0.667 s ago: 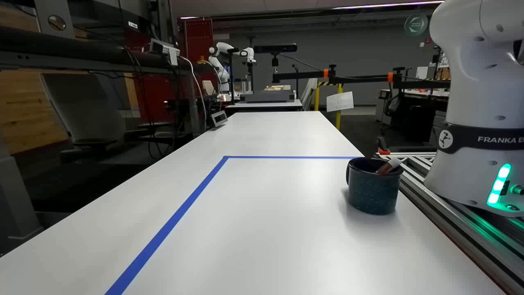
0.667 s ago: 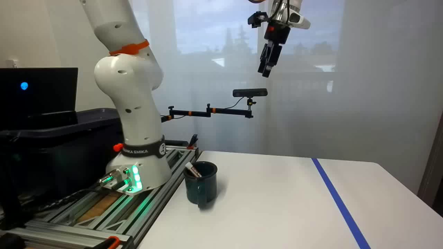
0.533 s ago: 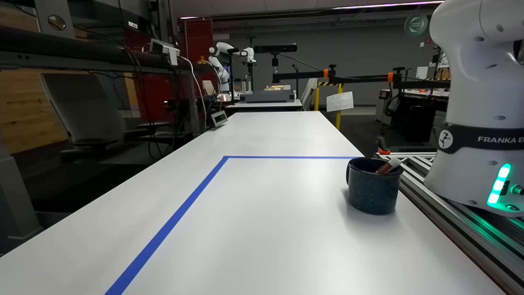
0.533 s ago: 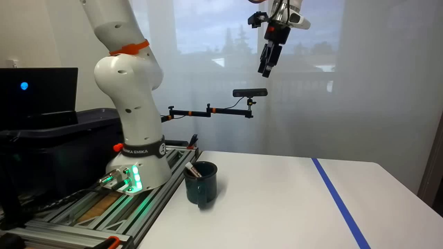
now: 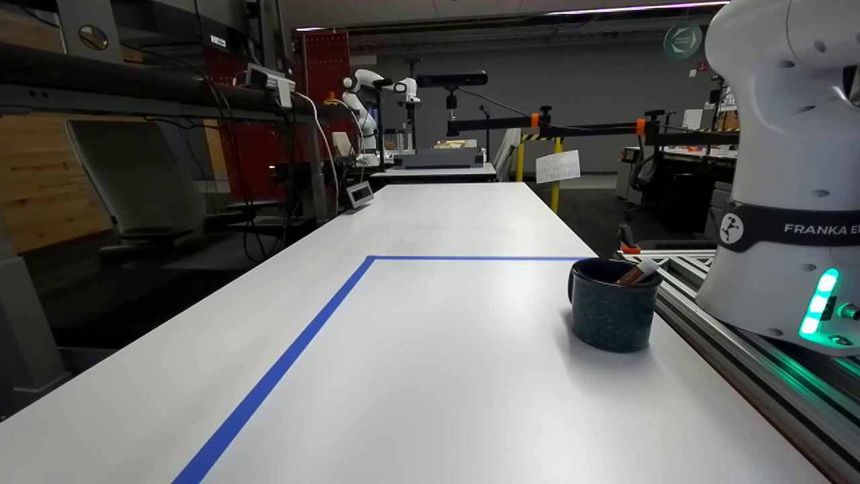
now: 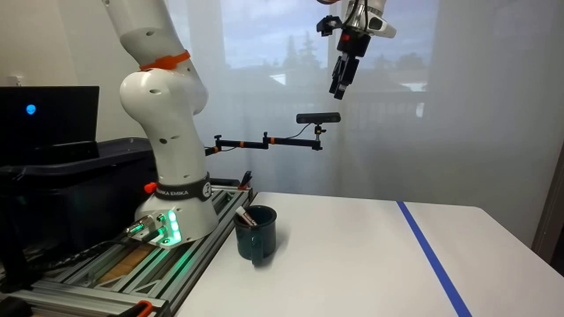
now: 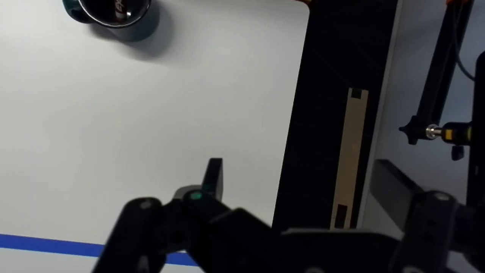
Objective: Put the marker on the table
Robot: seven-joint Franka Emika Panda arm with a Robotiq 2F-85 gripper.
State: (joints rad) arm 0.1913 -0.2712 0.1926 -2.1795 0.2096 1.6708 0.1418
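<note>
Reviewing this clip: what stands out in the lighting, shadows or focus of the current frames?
Wrist view: the open gripper looks slightly blurred; the cup, cropped by the top edge, throws a soft shadow on the table. In an exterior view: pale sheen on the table, dim grey wall behind. In both exterior views: the green status light reflects off the metal rails.

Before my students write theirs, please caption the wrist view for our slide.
Open, empty gripper, with the marker inside a partly cropped dark mug on the white table.

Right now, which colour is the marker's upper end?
White; the marker shows best in an exterior view.
</note>
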